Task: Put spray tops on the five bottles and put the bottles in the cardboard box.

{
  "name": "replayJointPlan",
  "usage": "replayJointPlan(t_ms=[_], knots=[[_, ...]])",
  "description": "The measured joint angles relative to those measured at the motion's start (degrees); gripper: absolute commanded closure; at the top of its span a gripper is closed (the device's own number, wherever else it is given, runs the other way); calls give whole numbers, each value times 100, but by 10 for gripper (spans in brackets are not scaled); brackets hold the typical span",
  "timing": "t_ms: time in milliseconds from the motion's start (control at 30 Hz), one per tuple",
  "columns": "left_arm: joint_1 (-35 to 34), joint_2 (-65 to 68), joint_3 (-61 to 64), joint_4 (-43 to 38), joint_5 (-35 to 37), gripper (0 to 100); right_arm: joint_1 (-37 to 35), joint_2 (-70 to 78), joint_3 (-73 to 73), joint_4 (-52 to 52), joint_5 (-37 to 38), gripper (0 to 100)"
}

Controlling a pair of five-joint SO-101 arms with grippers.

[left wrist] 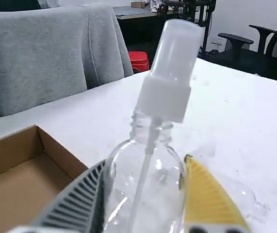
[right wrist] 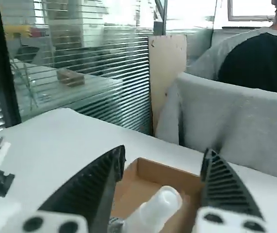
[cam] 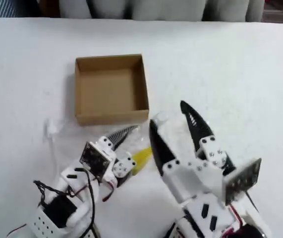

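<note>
Left gripper (cam: 134, 144) is clamping a clear bottle (left wrist: 145, 187), spray top (left wrist: 171, 73) sitting on its neck, near the cardboard box (cam: 111, 89), while right gripper (cam: 167, 113) is hanging wide open alongside.

bright even light, window (right wrist: 191, 14) glare, faint shadows

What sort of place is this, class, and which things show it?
Probably an office or lab workroom: black swivel office chairs stand beyond the large white table, and slatted window blinds hang in the background.
</note>
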Motion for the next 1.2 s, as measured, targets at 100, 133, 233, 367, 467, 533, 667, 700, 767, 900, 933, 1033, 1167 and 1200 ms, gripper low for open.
replayJointPlan(t_ms=[100, 133, 233, 367, 467, 533, 667, 700, 767, 900, 933, 1033, 1167, 1200], knots=[[0, 0, 0, 0, 0, 979, 484, 492, -105, -70, 0, 947], [0, 0, 0, 0, 0, 979, 659, 677, -105, -123, 0, 956], [0, 0, 0, 0, 0, 979, 1275, 1266, -105, -431, 0, 984], [0, 0, 0, 0, 0, 979, 1925, 2101, 35, -1064, 0, 984], [0, 0, 0, 0, 0, 979, 2224, 2646, 237, -1495, 0, 984], [0, 0, 0, 0, 0, 979, 2268, 2901, 396, -1635, 0, 984], [0, 0, 0, 0, 0, 979, 2207, 3270, 721, -1864, 0, 984], [0, 0, 0, 0, 0, 979, 2145, 3279, 765, -1881, 0, 984], [0, 0, 0, 0, 0, 979, 1934, 3288, 800, -1890, 0, 984], [0, 0, 88, 0, 0, 979, 1530, 3244, 800, -1890, 0, 984], [0, 0, 123, 0, 0, 979, 1442, 3165, 809, -1881, 0, 984], [0, 0, 141, 0, 9, 979, 1169, 2848, 818, -1679, 0, 984], [0, 0, 141, 0, 18, 979, 1116, 2637, 818, -1433, 0, 984], [0, 0, 141, 0, 18, 979, 1152, 2637, 818, -1398, 0, 984]])
